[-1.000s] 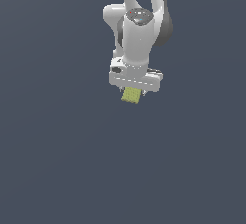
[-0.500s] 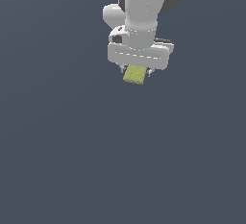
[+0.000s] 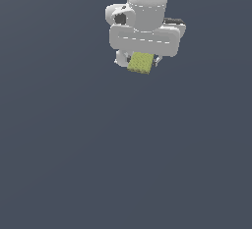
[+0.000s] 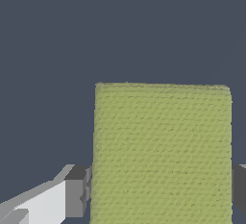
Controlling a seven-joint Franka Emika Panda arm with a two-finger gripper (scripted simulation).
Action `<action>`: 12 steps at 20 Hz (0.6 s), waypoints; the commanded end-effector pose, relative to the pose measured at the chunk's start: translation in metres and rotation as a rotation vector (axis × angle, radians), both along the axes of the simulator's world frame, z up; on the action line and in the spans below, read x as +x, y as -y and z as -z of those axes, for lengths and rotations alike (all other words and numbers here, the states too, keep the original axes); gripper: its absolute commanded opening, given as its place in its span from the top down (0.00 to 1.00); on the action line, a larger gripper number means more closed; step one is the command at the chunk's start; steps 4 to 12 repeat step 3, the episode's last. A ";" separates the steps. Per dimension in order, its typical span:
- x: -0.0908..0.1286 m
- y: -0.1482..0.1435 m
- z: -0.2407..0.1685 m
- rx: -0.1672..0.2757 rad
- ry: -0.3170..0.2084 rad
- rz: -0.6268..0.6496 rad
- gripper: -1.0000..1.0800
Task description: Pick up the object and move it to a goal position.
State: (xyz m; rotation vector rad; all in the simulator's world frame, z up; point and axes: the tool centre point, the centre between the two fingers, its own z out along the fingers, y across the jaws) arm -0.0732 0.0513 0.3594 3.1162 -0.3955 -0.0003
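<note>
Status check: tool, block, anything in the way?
Tool shut on block, fingers on both sides. Block airborne, clear of the floor. No obstacle in view.

Plain dark slate blue-grey surface [image 3: 126, 164] all around me, from 12 o'clock round to 12 again in the exterior view. No texture on it, no seams, no edges. I can't tell floor from wall: it reads as one flat field. Slightly lighter tone toward 7 o'clock, a bit darker toward 1 o'clock. Light is soft and even. Wrist view shows the same blue-grey ground [image 4: 120, 26], uniform, nothing lying on it.
</note>
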 end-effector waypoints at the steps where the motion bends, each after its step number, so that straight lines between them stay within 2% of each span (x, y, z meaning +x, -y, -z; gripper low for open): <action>1: 0.000 0.000 -0.006 0.000 0.000 0.000 1.00; 12: 0.000 0.000 -0.007 0.000 0.000 0.000 1.00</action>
